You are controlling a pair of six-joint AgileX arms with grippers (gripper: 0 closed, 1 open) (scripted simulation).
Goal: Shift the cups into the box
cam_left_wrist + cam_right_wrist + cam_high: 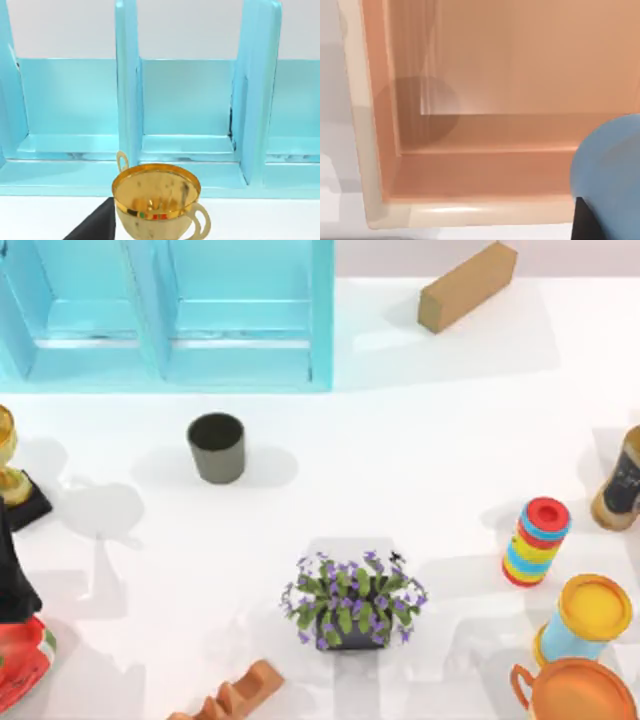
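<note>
Our grey-olive cup [216, 447] stands upright on the bench's left half, just near of the box [322, 315], nearer our left arm; we cannot tell either claw's state.

White table [430, 440], cluttered with objects

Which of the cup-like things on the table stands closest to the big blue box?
The dark grey-olive cup, plain and handleless, stands just in front of the cyan box. The gold trophy cup has handles and sits further left.
</note>
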